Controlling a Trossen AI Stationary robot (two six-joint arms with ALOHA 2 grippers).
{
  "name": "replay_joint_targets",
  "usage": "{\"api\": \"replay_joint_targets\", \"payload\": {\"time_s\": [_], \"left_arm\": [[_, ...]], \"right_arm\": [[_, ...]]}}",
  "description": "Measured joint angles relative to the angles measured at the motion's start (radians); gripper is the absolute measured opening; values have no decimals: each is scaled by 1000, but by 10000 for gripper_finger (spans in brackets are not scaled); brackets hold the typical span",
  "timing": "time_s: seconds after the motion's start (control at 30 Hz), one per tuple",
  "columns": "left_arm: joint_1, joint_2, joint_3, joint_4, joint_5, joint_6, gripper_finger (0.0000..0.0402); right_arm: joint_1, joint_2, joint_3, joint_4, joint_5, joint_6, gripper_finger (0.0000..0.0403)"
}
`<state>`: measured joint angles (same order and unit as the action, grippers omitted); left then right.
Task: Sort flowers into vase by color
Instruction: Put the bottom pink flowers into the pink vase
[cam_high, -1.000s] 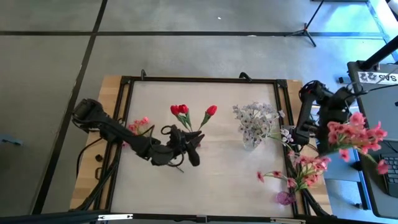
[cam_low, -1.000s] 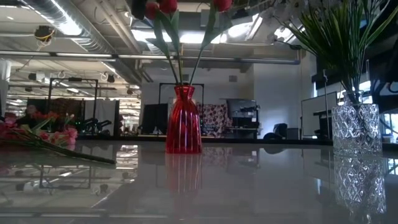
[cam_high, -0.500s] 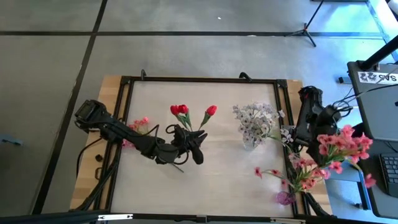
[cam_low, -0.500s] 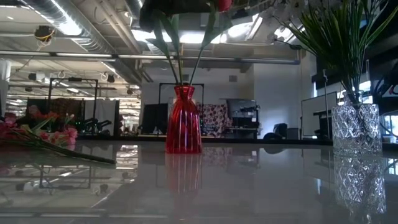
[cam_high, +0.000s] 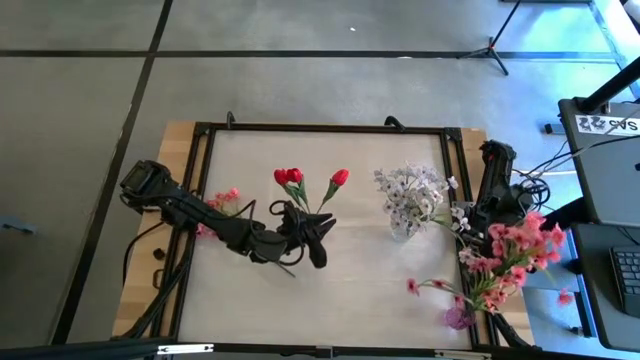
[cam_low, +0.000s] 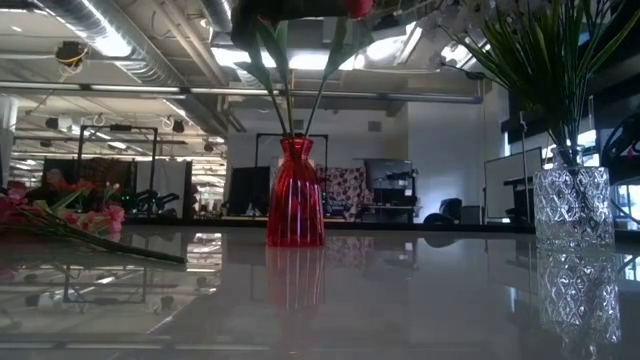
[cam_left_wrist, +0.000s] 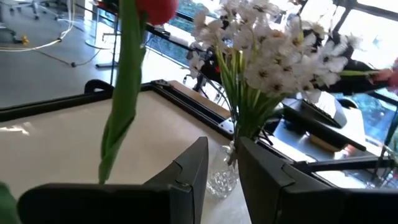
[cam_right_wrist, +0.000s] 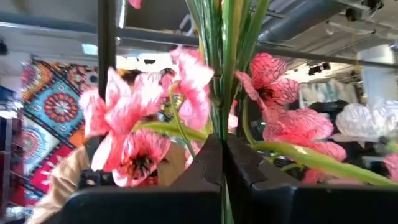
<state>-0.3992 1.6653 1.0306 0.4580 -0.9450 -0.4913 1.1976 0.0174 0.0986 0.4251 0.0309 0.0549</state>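
The right gripper (cam_high: 500, 228) is clamped tight on the green stems of a pink blossom spray (cam_high: 520, 248), held at the table's right edge above the purple vase (cam_high: 459, 318), where more pink blooms stand. That arm reaches in from the table's far right corner. The left gripper (cam_high: 318, 240) hangs with fingers (cam_left_wrist: 186, 177) parted and nothing between them, just beside the red vase (cam_low: 295, 195) of red tulips (cam_high: 291, 177); its arm stretches high from the left. The vase's rim seems hidden beneath it
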Motion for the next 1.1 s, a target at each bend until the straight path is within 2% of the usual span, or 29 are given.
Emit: {"api": "replay_joint_targets", "payload": {"time_s": [0.37, 0.63, 0.77, 1.1], "left_arm": [[0, 0, 0, 0, 17, 6, 82], [0, -1, 0, 0, 24, 30, 82], [0, -1, 0, 0, 24, 31, 82], [0, -1, 0, 0, 24, 31, 82]], "right_arm": [[0, 0, 0, 49, -76, 95, 1], [0, 1, -51, 61, -50, 91, 1], [0, 11, -86, 157, -43, 92, 1], [0, 26, -88, 111, -100, 96, 1]]}}
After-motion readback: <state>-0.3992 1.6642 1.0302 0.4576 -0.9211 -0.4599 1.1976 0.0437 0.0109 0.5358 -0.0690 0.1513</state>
